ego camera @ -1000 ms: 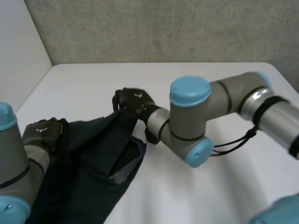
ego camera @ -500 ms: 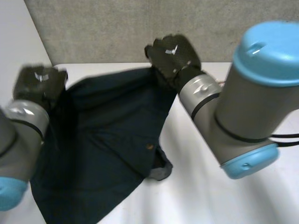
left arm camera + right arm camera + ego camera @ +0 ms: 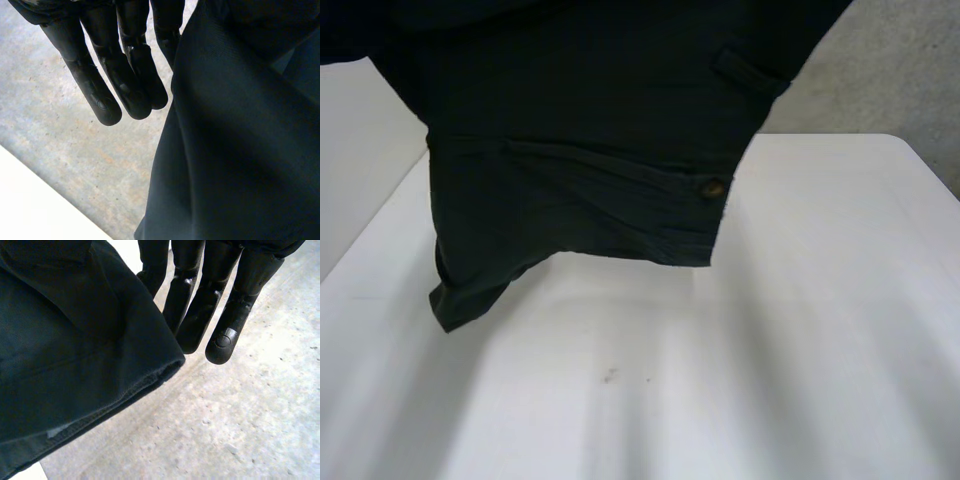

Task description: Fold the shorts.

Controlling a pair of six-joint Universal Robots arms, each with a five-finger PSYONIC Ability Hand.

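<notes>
The shorts (image 3: 580, 190) now hang in the air as a dark sheet close in front of the head view. Their lower edge is above the white table (image 3: 800, 350), and a brown button (image 3: 714, 187) sits near the right side. 1 second ago they lay bunched on the table at the left with both hands down on them, and 0.5 seconds ago they were half raised and spreading between the 2 hands. So the change is a lift: the cloth has come off the table and opened out under its own weight. The left hand (image 3: 125, 60) has most of its fingers straight and free, and the cloth runs down just beside them, caught at the inner side of the hand. The right hand (image 3: 210, 295) is the same, with a hemmed edge of the shorts draped at its inner finger. The pinch itself is covered by cloth in both wrist views. No fold is made yet. By my reading, this lift serves to shake the shorts flat so they can be laid down square before folding.
</notes>
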